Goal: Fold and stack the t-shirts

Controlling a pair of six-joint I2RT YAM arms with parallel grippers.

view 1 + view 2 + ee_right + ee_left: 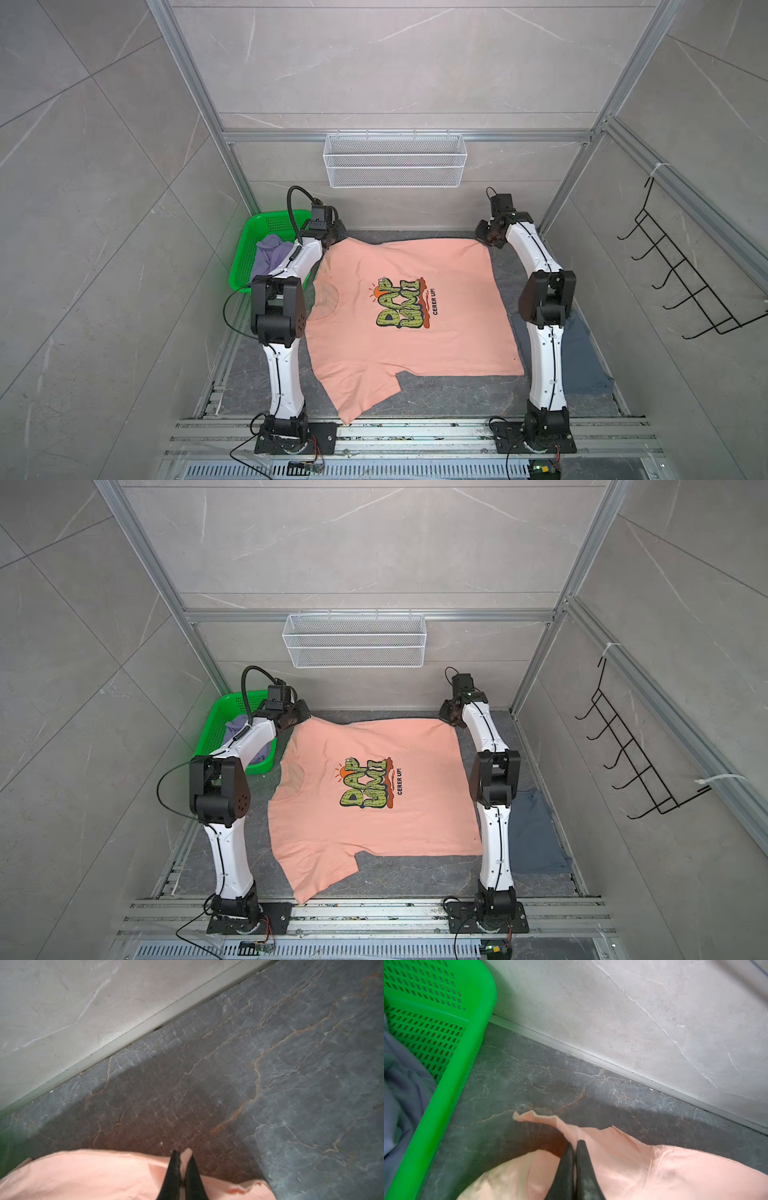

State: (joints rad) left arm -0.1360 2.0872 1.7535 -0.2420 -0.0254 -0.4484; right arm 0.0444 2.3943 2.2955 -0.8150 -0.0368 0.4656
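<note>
The peach-pink t-shirt [415, 266] [374, 737] lies spread print-up on the dark table, collar toward the left. My left gripper [332, 241] [575, 1142] is shut on its far left edge, with cloth pinched between the black fingers. My right gripper [484, 239] [182, 1153] is shut on the far right corner, where a tip of fabric pokes out between the fingers. The lavender t-shirt [270, 253] [400, 1084] sits crumpled in the green basket [249, 232] [477, 1022]. A slate blue-grey t-shirt [582, 357] [534, 833] lies flat at the right, partly behind the right arm.
The back wall [633, 1012] stands close behind both grippers. A white wire basket [395, 160] hangs on it, and a black hook rack [681, 282] on the right wall. Aluminium rails [415, 432] run along the front edge by the arm bases.
</note>
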